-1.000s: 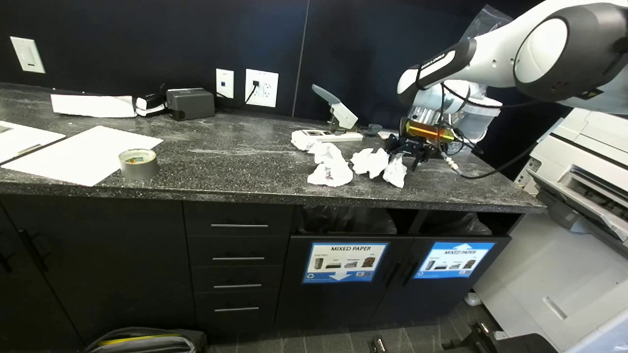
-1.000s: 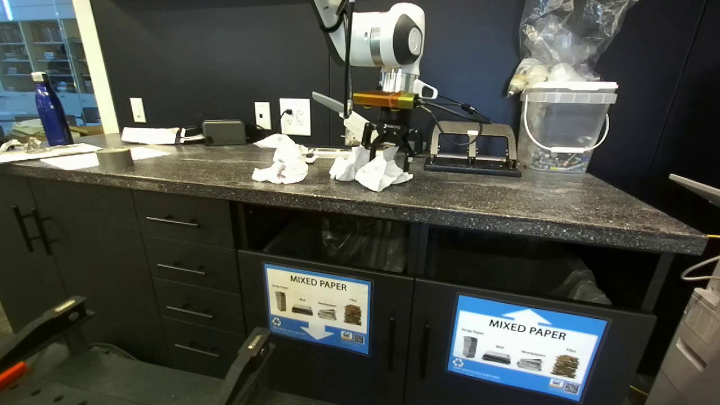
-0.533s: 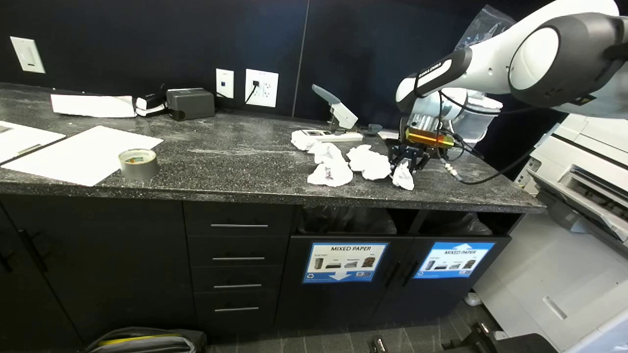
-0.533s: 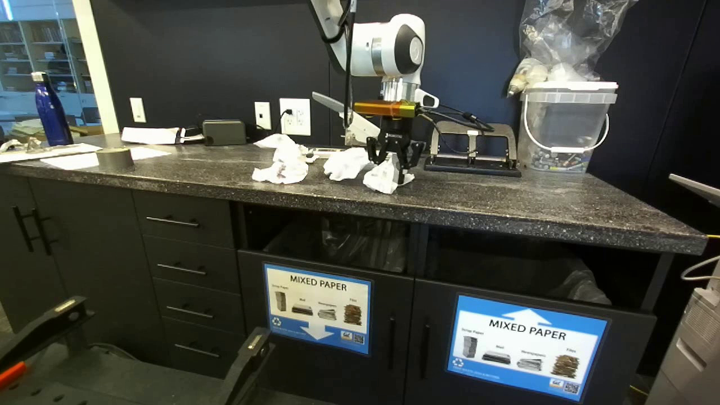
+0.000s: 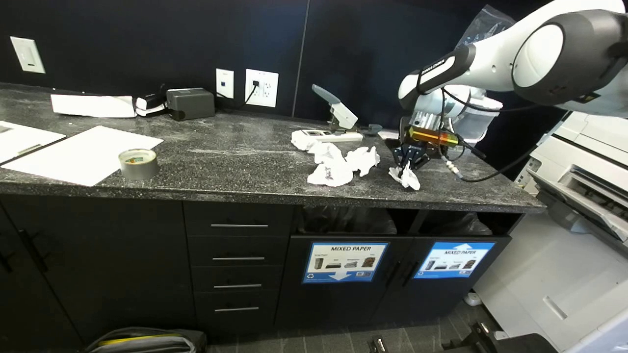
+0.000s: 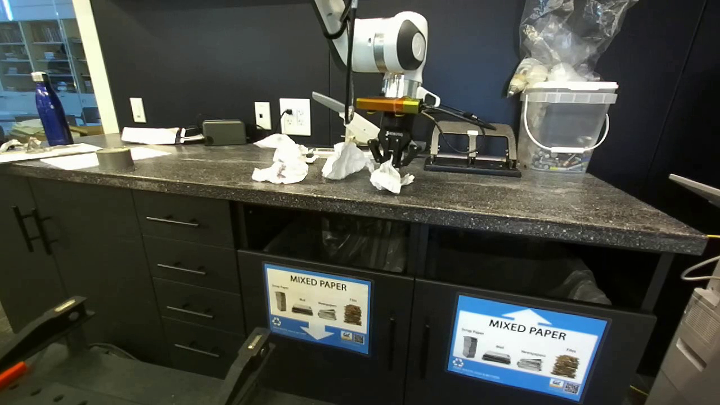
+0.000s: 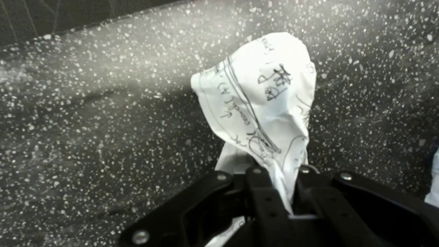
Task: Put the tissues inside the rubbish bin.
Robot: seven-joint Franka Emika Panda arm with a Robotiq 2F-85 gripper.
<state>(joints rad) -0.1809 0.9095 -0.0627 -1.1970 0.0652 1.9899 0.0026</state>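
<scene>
A crumpled white paper wad with handwriting, one of the tissues (image 7: pixel 271 85), is pinched between the fingers of my gripper (image 7: pixel 286 202) in the wrist view. In both exterior views that gripper (image 6: pixel 398 163) points down at the counter's front part, closed on the wad's upper end. Whether the held wad (image 5: pixel 407 179) touches the counter I cannot tell. Left of it lie more tissues: one wad (image 6: pixel 344 161) close by and another crumpled clump (image 5: pixel 331 169) further left. The rubbish bin (image 6: pixel 389 298) is below the counter, a dark slot above a black front with a white-and-blue sign.
A second slot with a similar sign (image 6: pixel 529 343) adjoins on the right. Behind the gripper stand a stapler (image 5: pixel 341 117) and a hole punch (image 6: pixel 475 143). A clear bucket (image 6: pixel 568 124) is further right. A tape roll (image 5: pixel 139 164) and paper sheets (image 5: pixel 83 154) lie left.
The gripper has come down over the nearest-right wad, shut on it and risen slightly, gathering its top. The neighbouring wad has shifted left, away from it.
</scene>
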